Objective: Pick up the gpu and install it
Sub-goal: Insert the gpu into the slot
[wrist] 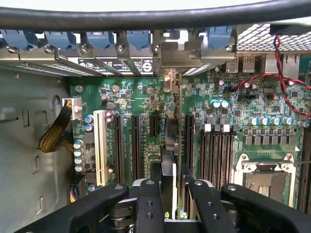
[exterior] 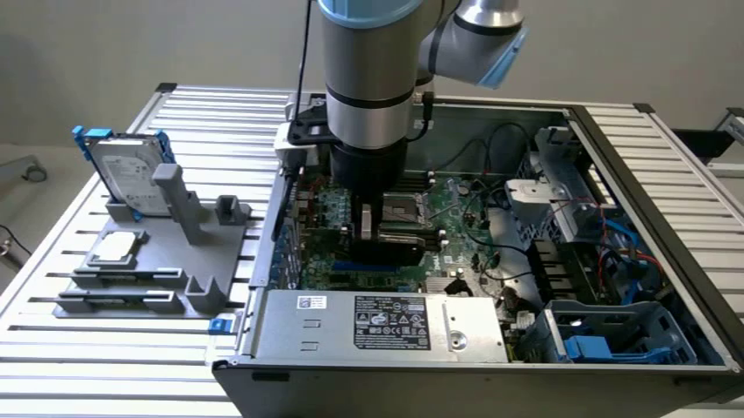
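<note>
The end effector (wrist: 175, 194) is clamped on the gpu (wrist: 171, 138). The gpu stands edge-on over the motherboard (wrist: 129, 94), with its bracket (wrist: 170, 80) at the rear of the case (wrist: 29, 160).

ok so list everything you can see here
gpu: one, green and black, edge-on over the motherboard slots
motherboard: one, green, inside the case
case: one, dark grey, open, on the table
power supply: one, silver, at the case's near end in the exterior view
hard drive: one, silver in a blue frame, upright on the fixture
fixture: one, grey, exterior view's left
table: one, silver slats
arm: one, silver and blue, over the case
gripper: one, black, shut on the gpu
</note>
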Robot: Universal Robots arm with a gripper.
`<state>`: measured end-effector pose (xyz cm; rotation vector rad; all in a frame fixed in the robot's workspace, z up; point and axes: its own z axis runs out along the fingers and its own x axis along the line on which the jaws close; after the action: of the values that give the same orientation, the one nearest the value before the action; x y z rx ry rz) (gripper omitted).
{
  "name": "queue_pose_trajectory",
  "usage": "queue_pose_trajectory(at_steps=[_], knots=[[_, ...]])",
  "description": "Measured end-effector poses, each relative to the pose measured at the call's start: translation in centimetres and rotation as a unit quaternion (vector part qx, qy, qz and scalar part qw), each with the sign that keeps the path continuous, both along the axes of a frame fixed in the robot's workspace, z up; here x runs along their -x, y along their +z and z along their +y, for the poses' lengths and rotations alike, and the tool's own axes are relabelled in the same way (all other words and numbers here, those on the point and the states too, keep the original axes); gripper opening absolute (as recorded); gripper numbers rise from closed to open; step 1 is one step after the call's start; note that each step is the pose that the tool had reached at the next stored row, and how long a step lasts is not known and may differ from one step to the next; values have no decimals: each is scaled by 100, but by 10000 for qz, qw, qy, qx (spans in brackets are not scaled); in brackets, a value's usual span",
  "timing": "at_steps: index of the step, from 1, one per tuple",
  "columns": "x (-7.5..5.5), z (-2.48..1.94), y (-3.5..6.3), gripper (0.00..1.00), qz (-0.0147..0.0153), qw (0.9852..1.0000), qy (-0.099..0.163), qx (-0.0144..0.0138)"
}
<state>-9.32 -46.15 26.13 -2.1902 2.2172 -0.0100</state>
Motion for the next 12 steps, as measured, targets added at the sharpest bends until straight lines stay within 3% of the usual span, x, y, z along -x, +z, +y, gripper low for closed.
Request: queue_pose_trajectory(at_steps=[12], knots=[[0, 0, -4, 26, 1, 10000, 98, -10]])
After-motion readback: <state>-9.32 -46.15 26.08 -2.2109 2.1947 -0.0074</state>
